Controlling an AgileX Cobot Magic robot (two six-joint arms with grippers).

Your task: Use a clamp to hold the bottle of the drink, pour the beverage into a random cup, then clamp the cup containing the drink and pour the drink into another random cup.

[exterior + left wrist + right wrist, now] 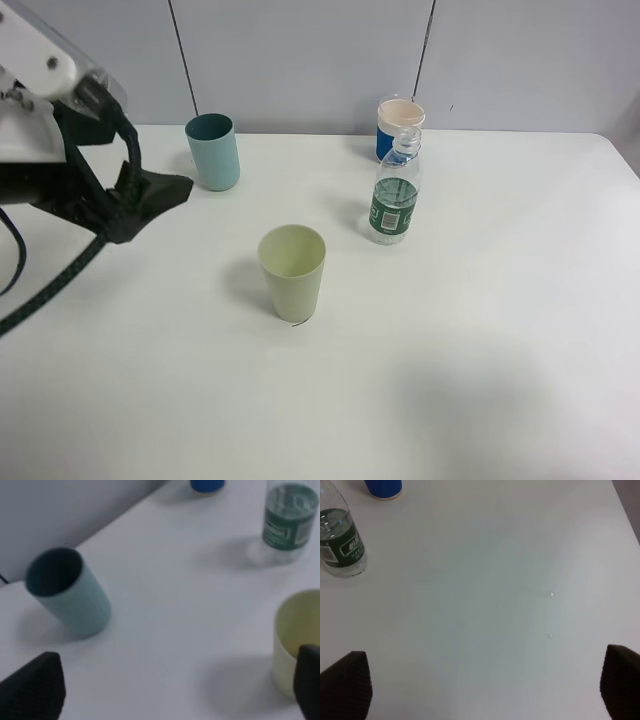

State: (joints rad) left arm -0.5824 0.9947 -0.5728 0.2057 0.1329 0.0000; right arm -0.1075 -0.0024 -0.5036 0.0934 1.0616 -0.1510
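Observation:
The clear bottle (395,197) with a dark green label stands uncapped right of centre, also in the left wrist view (290,517) and the right wrist view (342,542). The pale yellow-green cup (292,270) (297,640) stands upright mid-table; I cannot tell whether it holds liquid. The teal cup (213,150) (67,592) stands at the back left. My left gripper (160,195) (172,692) hovers open at the left, near the teal cup, with nothing between its fingers. My right gripper (482,687) is open over bare table, away from the bottle, and is outside the exterior view.
A blue cup with a cream rim (400,125) (206,485) (382,487) stands just behind the bottle, near the back wall. The white table (480,330) stretches wide to the right and front. A black cable (60,280) hangs from the left arm.

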